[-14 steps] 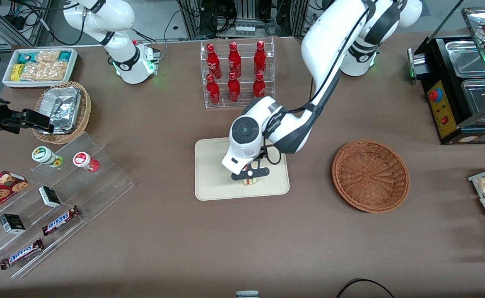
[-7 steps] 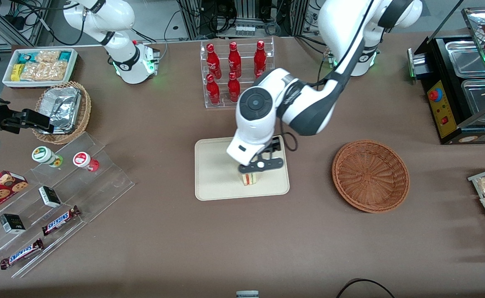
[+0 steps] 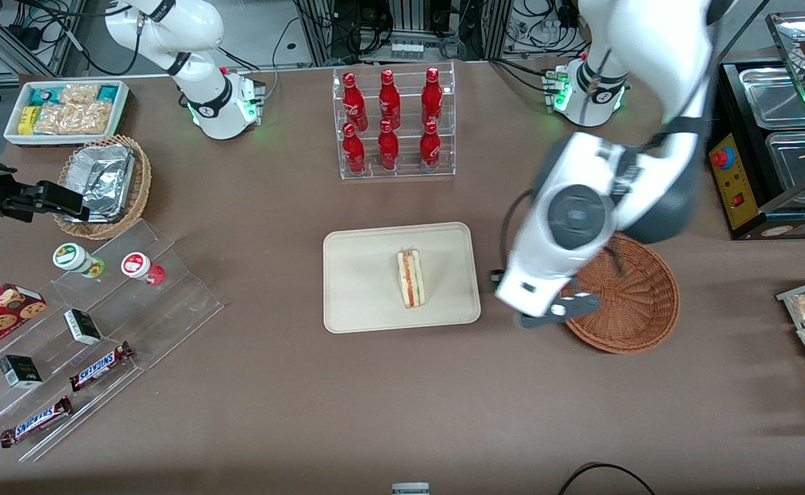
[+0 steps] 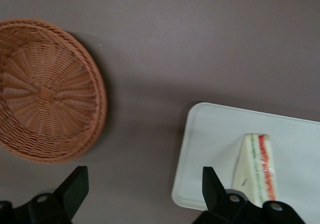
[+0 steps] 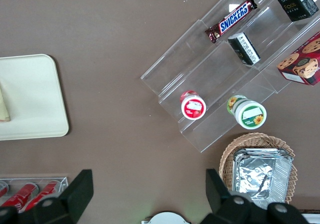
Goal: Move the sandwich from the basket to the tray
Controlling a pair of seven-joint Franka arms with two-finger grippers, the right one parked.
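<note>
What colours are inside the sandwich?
Red, green and pink stripes between pale bread on the sandwich, clearest in the left wrist view.

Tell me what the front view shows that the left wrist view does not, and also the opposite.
Of the two, only the front view shows the red bottles in their clear rack, the foil-lined basket, the snack bars on the acrylic steps, and the whole working arm, with its claw raised between tray and basket, over the basket's edge. Only the left wrist view shows the claw's fingers up close, spread wide open and empty. Both show the sandwich lying on the tray, the empty reddish-brown basket beside it, and the brown table.
</note>
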